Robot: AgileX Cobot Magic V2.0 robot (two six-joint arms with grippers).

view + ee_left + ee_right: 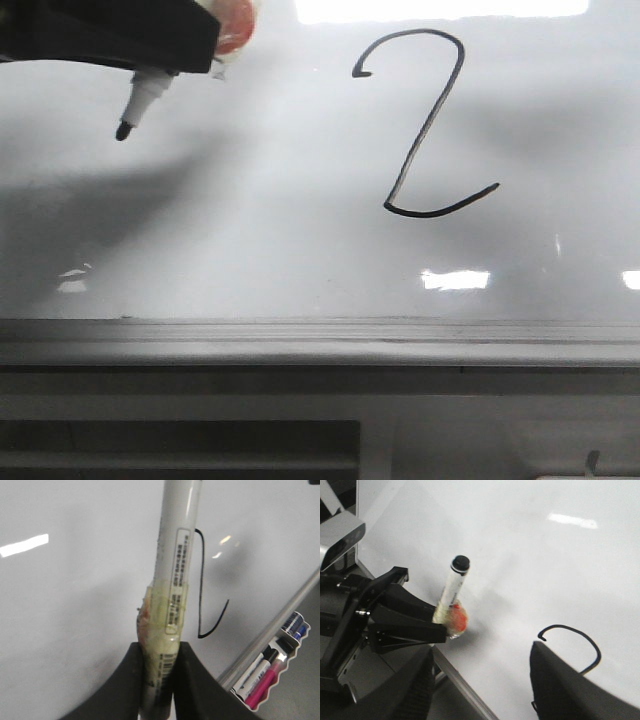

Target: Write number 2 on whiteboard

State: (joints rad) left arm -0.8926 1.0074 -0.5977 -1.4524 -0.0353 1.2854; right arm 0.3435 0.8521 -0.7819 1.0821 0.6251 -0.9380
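Black 2 [425,125] is drawn on the whiteboard [250,230], upper right of center in front view. Left claw [159,680] is clamped on a taped marker [175,565], tip off the board, well left of the 2. Right claw [480,680] has jaws apart, holding nothing, near the 2's hook.

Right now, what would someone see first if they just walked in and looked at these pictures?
First, the big black 2 drawn on the whiteboard, right of the middle in the front view. Next, the marker at the upper left, its tip off the board, gripped by the left pincer. Spare markers sit in a tray by the board's edge.
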